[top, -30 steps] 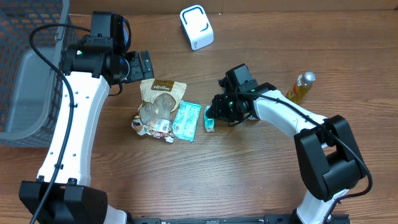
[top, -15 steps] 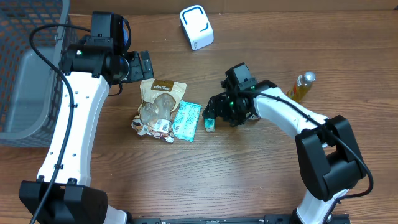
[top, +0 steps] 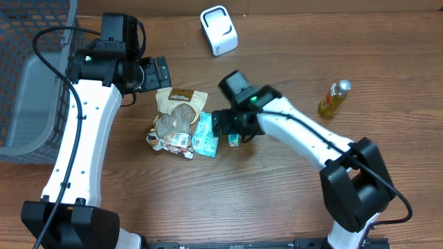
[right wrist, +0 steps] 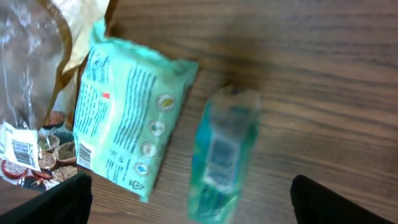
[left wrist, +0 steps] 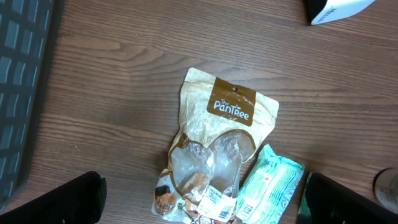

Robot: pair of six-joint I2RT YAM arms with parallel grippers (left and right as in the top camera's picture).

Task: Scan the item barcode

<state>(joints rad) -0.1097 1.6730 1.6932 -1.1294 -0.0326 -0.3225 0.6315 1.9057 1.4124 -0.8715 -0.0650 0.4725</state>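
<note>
1. The small teal plastic packet [right wrist: 221, 162] is blurred in the right wrist view, so its print cannot be read. From overhead, the white right arm [top: 297, 128] covers part of it.
2. The white box-shaped device [left wrist: 339, 7] is cut by the top edge of the left wrist view.
3. The dark grey wire basket [top: 28, 83] runs out of the overhead picture at the left edge.
4. The barcode stickers on the brown paper snack pouch with a clear window [left wrist: 217, 143] are too small to read.
</note>
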